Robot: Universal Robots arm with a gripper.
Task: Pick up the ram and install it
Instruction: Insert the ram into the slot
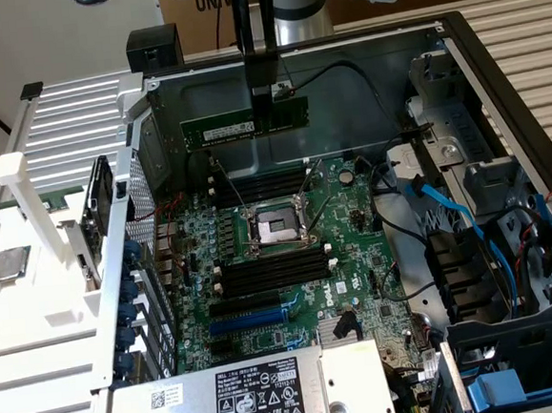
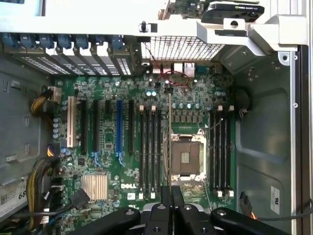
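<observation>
The ram (image 1: 222,131), a long green stick with a white label, hangs level above the open computer case, over the far part of the motherboard (image 1: 342,259). My gripper (image 1: 265,112) comes down from above and is shut on its upper edge, right of the label. In the wrist view the ram (image 2: 169,142) shows edge-on as a thin line between the dark fingers (image 2: 165,196). It lies over the gap between one bank of black memory slots (image 2: 149,149) and the CPU socket (image 2: 186,156). A second bank of memory slots (image 2: 220,147) lies beyond the socket.
The case's metal back wall (image 1: 344,96) stands just behind the ram. Blue and black cables (image 1: 468,220) and drive bays fill the exterior view's right. A power supply (image 1: 243,396) sits at the front. A square silver chip (image 1: 8,264) rests on the white rack at the left.
</observation>
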